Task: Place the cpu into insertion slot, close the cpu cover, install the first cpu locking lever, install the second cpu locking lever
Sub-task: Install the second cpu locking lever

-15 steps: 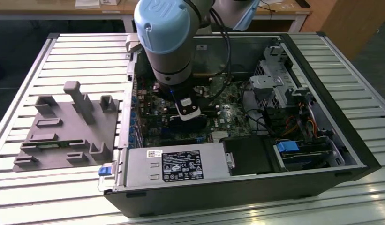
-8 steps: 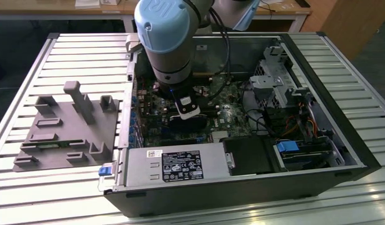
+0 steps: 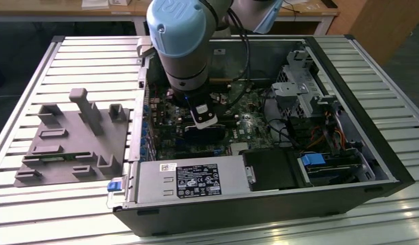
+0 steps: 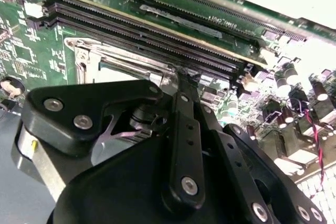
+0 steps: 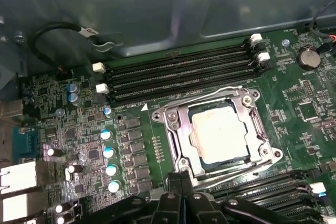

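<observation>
The cpu (image 5: 218,129) lies flat in the insertion slot (image 5: 274,155) on the green motherboard, its pale metal top showing through the window of the cpu cover (image 5: 176,129), which is down over it. A thin wire locking lever (image 5: 205,98) runs along the side of the socket by the memory slots. My gripper (image 5: 181,178) is shut, its black fingertips together at the socket's edge opposite that lever. In the second wrist view the gripper (image 4: 181,80) touches the rim of the cpu cover (image 4: 84,56). In the exterior view the gripper (image 3: 202,127) reaches down into the open computer case.
Long black memory slots (image 5: 178,72) run beside the socket, and capacitors (image 5: 107,153) stand close by. The case (image 3: 372,107) holds a power supply (image 3: 189,181), drive bays (image 3: 311,92) and loose cables (image 3: 331,138). A grey fixture (image 3: 73,138) sits at the exterior view's left.
</observation>
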You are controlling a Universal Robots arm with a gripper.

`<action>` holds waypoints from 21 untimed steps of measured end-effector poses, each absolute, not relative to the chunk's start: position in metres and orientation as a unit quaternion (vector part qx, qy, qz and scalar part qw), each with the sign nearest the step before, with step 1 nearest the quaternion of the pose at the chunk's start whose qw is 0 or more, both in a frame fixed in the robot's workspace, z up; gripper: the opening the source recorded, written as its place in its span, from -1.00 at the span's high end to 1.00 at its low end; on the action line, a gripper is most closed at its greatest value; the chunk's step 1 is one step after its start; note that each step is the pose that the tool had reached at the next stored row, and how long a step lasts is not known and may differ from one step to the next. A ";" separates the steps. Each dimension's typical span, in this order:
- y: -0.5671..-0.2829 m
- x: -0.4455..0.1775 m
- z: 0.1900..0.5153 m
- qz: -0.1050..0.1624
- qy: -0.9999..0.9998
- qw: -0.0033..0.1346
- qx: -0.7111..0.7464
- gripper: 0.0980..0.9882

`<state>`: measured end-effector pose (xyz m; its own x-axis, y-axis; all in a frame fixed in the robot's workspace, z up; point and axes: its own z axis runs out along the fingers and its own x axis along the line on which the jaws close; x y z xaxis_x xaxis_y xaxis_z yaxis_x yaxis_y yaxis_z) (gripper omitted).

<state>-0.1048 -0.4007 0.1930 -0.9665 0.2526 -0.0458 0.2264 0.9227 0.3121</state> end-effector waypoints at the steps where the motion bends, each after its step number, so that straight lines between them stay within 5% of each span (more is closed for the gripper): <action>1: -0.400 -0.105 0.193 0.155 0.979 0.043 0.122 0.99; 21: -0.400 -0.105 0.225 0.154 0.980 0.043 0.122 0.99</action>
